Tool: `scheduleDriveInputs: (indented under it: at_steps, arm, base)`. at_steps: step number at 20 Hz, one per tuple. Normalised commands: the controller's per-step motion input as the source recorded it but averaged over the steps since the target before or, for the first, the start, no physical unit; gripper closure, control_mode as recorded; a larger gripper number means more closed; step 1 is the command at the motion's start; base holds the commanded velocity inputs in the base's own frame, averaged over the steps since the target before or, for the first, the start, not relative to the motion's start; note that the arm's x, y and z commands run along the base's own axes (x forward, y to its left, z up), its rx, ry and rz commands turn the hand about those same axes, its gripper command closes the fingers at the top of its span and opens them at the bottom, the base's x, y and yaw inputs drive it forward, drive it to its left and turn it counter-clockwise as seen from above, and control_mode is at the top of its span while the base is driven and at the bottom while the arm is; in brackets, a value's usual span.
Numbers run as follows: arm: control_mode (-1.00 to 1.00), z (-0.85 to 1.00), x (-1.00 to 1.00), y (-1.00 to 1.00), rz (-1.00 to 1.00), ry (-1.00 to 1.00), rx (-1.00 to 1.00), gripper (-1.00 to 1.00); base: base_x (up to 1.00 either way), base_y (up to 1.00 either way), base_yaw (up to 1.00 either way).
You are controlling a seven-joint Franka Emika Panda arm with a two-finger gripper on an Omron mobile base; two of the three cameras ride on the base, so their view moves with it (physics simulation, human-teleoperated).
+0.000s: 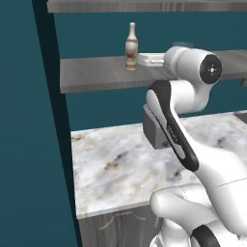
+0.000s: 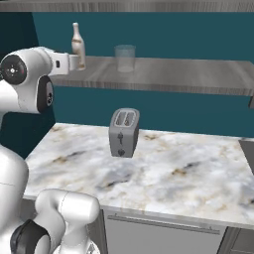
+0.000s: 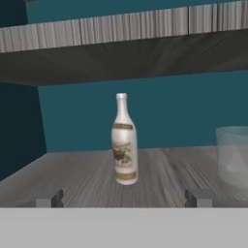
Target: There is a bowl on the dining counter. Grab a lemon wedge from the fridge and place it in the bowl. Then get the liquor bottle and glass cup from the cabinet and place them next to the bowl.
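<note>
A white liquor bottle [image 3: 124, 140] with a brown label stands upright on the grey wooden cabinet shelf [image 3: 87, 181]. In the hand view it is straight ahead, between my gripper's [image 3: 123, 198] fingertips but farther back. The jaws are open and hold nothing. The clear glass cup [image 3: 233, 156] stands to the bottle's right on the same shelf. From the right base view the gripper [image 2: 73, 62] is level with the shelf, close by the bottle [image 2: 77, 45], with the cup [image 2: 125, 58] farther right. The left base view shows the bottle [image 1: 131, 47] beside my hand [image 1: 147, 60]. The bowl and lemon wedge are out of view.
A grey toaster [image 2: 124, 132] stands on the marble counter [image 2: 178, 173] below the shelf. A second shelf [image 3: 121, 48] hangs low over the bottle. A dark teal wall [image 1: 29, 120] closes the left side. Cabinet doors [image 2: 158, 233] run under the counter.
</note>
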Motion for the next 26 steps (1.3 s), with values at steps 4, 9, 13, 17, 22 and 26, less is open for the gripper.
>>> scheduleDriveInputs:
  at_steps: [4, 9, 13, 17, 22, 26]
  arm:
    - [-1.0, 0.0, 0.33, 0.07, 0.0, 0.0, 0.0, -1.0]
    - [-1.0, 0.0, 0.35, 0.05, 0.0, 0.0, 0.0, -1.0]
    - [-1.0, 0.0, 0.4, 0.06, 0.0, 0.0, -0.02, -1.0]
    - [-1.0, 0.0, 0.41, 0.01, 0.0, 0.0, 0.0, -1.0]
    - [-1.0, 0.0, 0.45, 0.01, 0.0, 0.0, 0.0, -1.0]
    - [-1.0, 0.0, 0.46, 0.06, 0.0, 0.0, 0.0, -1.0]
  base:
    - [0.0, 0.0, 0.0]
    - [0.0, 0.0, 0.0]
    - [0.0, 0.0, 0.0]
    - [0.0, 0.0, 0.0]
    - [0.0, 0.0, 0.0]
    - [0.0, 0.0, 0.0]
